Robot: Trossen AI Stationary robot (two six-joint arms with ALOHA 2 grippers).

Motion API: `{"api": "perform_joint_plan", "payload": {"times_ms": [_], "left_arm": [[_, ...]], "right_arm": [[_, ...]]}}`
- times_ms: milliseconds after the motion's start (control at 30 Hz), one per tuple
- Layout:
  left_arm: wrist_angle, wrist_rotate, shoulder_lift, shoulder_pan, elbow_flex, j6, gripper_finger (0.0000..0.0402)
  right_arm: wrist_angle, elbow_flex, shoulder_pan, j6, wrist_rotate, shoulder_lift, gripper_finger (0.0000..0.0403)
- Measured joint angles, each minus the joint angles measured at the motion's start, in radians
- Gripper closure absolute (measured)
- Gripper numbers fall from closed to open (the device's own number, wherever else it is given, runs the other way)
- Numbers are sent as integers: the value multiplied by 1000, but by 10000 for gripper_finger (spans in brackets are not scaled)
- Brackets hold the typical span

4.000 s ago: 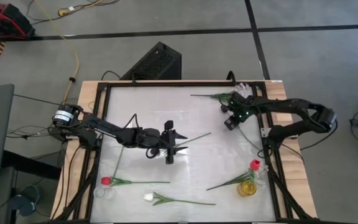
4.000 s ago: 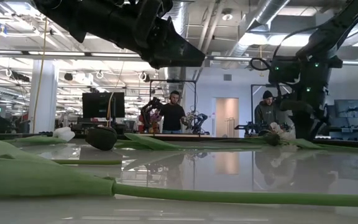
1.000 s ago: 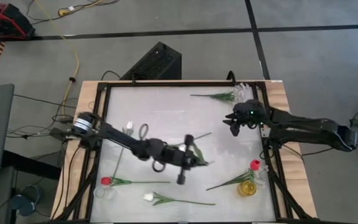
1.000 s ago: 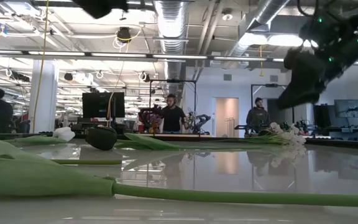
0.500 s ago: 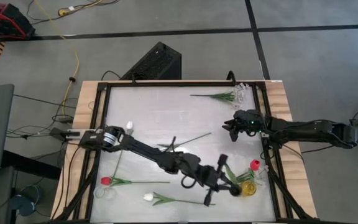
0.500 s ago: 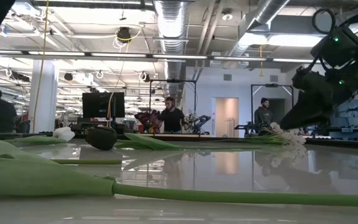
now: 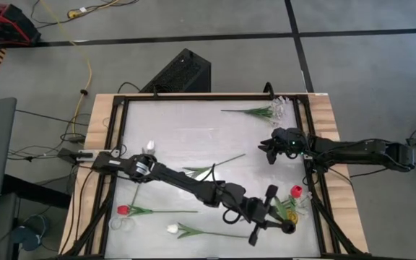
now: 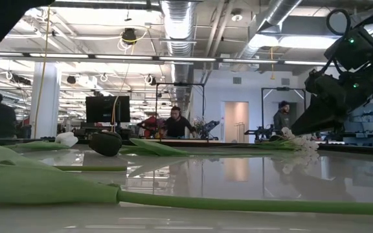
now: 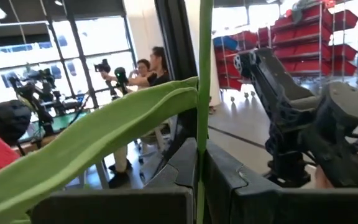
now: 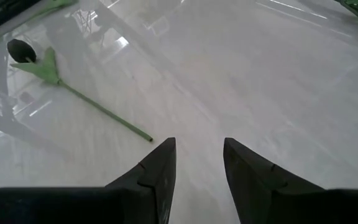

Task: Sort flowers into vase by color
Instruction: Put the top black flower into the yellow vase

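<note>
At lower right of the high view, the left gripper (image 7: 274, 214), clamped on a green flower stem (image 9: 201, 81), reaches the yellow vase (image 7: 288, 214); judged best: lower stem-first, upright. The right gripper (image 7: 268, 152), parted and empty, waits right of centre above the counter (image 7: 186, 130).

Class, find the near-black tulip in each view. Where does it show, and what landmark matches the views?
High view: near-black tulip lies mid-table, its stem slanting.
Low view: its dark head sits left of centre.
Left wrist view: not in it.
Right wrist view: it lies ahead, head farthest off.
Landmark: white tulip head, to its left in high and low views.
</note>
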Motion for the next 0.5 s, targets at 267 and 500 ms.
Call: {"api": "perform_joint_plan", "payload": {"times_ms": [267,500], "left_arm": [[2,-3,0,11,1,7,401],[42,-17,17,26,2,10,401]], "right_arm": [[5,0,0,13,0,0,244],[6,0,0,15,0,0,244]]}}
